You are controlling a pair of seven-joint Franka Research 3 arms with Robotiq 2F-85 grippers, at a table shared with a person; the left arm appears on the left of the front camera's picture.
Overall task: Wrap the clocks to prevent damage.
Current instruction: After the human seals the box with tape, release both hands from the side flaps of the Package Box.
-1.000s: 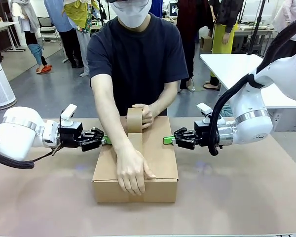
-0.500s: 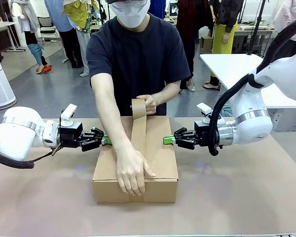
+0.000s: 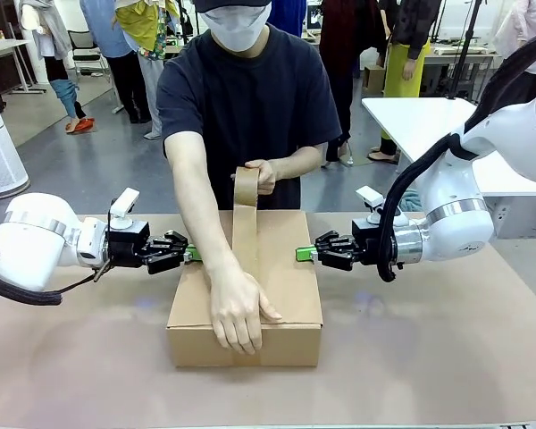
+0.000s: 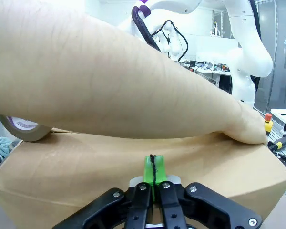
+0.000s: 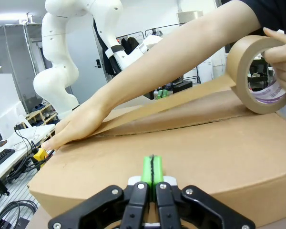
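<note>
A closed cardboard box [image 3: 290,277] sits mid-table; the clocks are hidden. The person's hand [image 3: 238,313] presses a strip of brown tape onto the box's front edge. Their other hand holds the tape roll [image 3: 247,186] raised above the far edge, the strip stretched between. My left gripper [image 3: 193,254] is shut, green tips against the box's left side. My right gripper [image 3: 301,254] is shut, tips against the right side. In the left wrist view the gripper [image 4: 153,167] meets the box [image 4: 76,167] under the person's forearm [image 4: 109,86]. In the right wrist view the gripper [image 5: 152,168] touches the box [image 5: 219,152] below the roll [image 5: 257,81].
Brown paper covers the table [image 3: 429,357], with free room in front of the box and at both sides. A white table [image 3: 420,116] stands at the back right. People stand farther off behind the person.
The person's hand has lifted the tape roll up and back from the box's far edge, drawing the strip longer. Both grippers and the pressing hand have stayed still.
</note>
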